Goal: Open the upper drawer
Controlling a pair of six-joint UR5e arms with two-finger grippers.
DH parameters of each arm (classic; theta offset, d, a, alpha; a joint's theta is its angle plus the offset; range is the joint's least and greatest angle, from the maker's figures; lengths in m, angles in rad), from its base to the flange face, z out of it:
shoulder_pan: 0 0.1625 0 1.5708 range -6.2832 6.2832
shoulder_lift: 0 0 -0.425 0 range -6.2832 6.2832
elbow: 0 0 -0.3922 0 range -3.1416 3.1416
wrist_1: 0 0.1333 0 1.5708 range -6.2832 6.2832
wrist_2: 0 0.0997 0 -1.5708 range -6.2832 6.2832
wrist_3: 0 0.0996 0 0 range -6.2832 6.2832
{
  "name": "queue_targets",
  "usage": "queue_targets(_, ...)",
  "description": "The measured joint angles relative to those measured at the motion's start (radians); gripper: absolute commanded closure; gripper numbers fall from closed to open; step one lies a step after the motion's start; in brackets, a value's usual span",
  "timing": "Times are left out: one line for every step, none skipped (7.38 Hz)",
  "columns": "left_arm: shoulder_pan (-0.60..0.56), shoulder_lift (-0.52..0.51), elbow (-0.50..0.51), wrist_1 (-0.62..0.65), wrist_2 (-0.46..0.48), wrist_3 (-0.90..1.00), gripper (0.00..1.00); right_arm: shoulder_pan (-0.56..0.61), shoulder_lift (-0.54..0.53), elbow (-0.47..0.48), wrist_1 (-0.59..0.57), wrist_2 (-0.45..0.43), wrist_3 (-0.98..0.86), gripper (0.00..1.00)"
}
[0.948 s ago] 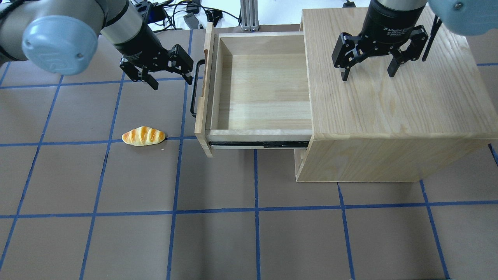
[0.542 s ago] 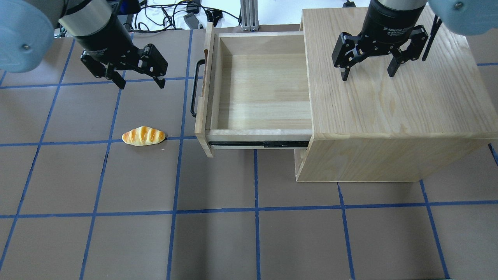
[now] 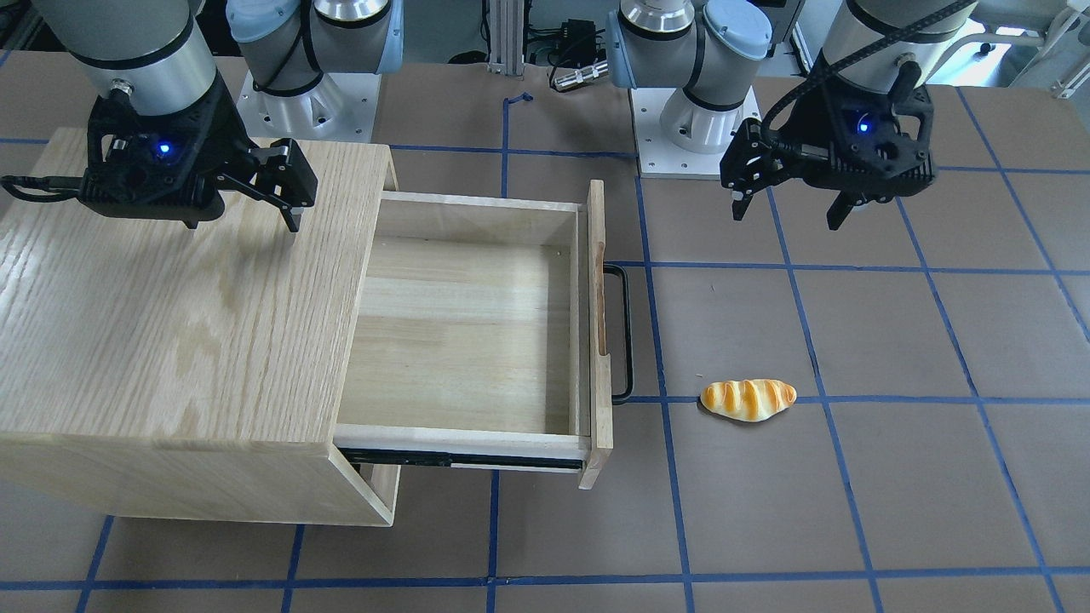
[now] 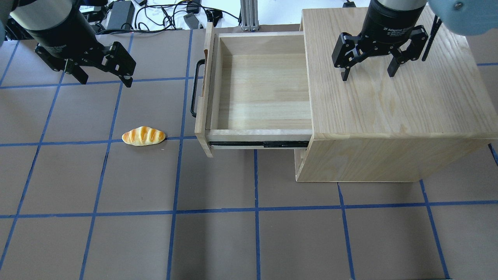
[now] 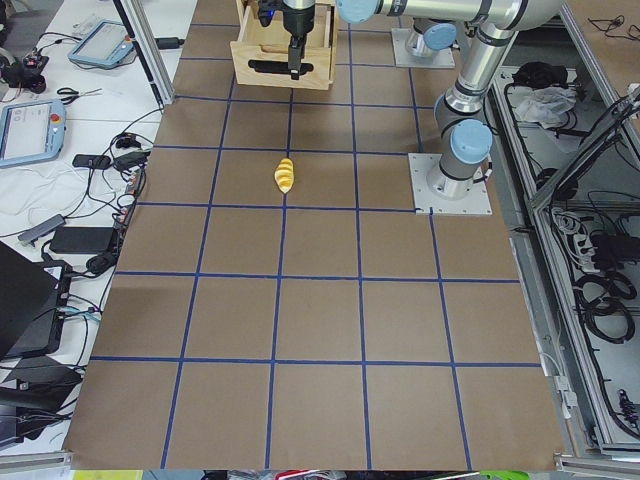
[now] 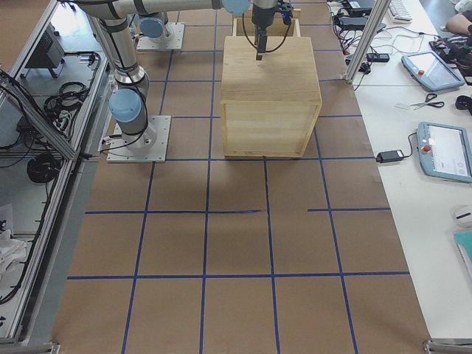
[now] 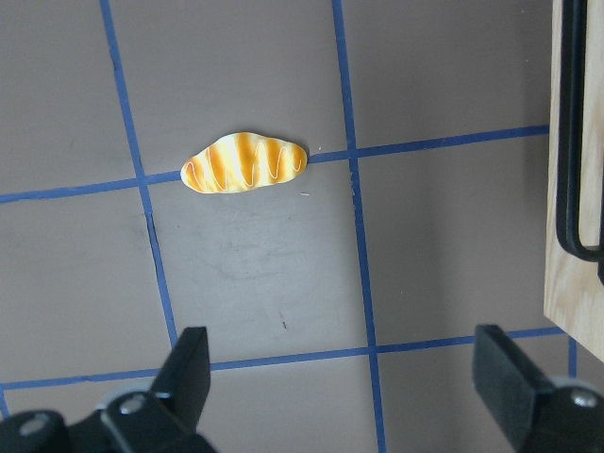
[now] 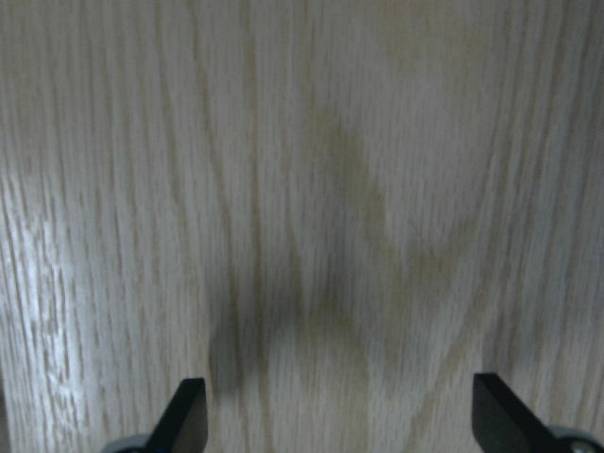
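The upper drawer [image 4: 260,89] stands pulled far out of the oak-grain cabinet [image 4: 389,77], empty inside, with its black bar handle [image 4: 194,87] facing left. It also shows in the front view [image 3: 464,332]. My left gripper [image 4: 105,79] is open and empty above the table, well left of the handle; it also shows in the front view [image 3: 788,209]. In the left wrist view the handle [image 7: 571,142] is at the right edge. My right gripper [image 4: 367,74] is open and empty just above the cabinet top [image 8: 302,189].
A toy bread roll [image 4: 143,136] lies on the brown table left of the drawer front, also in the left wrist view [image 7: 243,162]. Cables and power bricks [image 4: 163,11] lie along the far table edge. The drawer slide [image 4: 258,144] is exposed.
My left gripper has moved left, away from the drawer handle, staying open. The drawer, the roll and my right gripper have not moved.
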Motion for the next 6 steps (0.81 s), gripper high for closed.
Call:
queue_targets(0.0,0.004,0.006,0.001,-0.001,-0.005,0.0,0.0,0.0,0.0,0.0,0.0,0.001,0.0)
queue_targets(0.0,0.004,0.01,0.001,-0.006,-0.009,0.0,0.0,0.0,0.0,0.0,0.0,0.001,0.0)
queue_targets(0.0,0.001,0.01,0.002,-0.009,-0.021,0.0,0.0,0.0,0.0,0.0,0.0,0.001,0.0)
queue_targets(0.0,-0.002,0.01,0.003,-0.01,-0.047,0.0,0.0,0.0,0.0,0.0,0.0,0.0,0.0)
queue_targets(-0.001,-0.003,0.011,0.003,-0.009,-0.073,0.0,0.0,0.0,0.0,0.0,0.0,0.0,0.0)
queue_targets(-0.002,-0.004,0.012,0.004,-0.009,-0.087,0.0,0.0,0.0,0.0,0.0,0.0,0.0,0.0)
